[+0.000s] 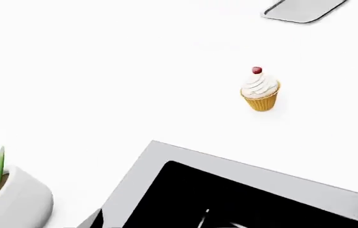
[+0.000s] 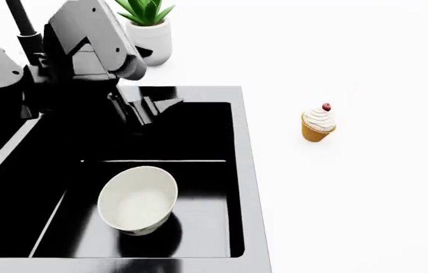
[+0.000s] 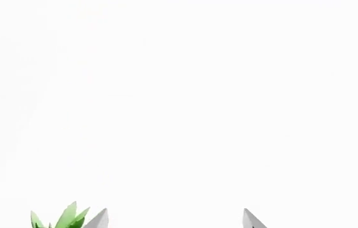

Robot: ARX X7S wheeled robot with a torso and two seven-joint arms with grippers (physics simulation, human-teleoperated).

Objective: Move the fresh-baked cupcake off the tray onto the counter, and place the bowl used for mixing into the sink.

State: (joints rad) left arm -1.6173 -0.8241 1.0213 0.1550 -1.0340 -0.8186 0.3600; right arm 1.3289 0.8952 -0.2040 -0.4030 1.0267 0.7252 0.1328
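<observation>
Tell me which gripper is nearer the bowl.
Left. The left gripper hangs over the sink's far side, just beyond the bowl lying in the near basin. The right gripper is outside the head view; its wrist view shows no bowl.

Surroundings you had: a glossy white surface (image 2: 365,205) filling every view | light: bright, even, shadows on it faint | one furnishing: a white pot (image 2: 152,40) with a spiky green plant (image 2: 145,9) at the far edge | walls, floor, windows: none visible.
</observation>
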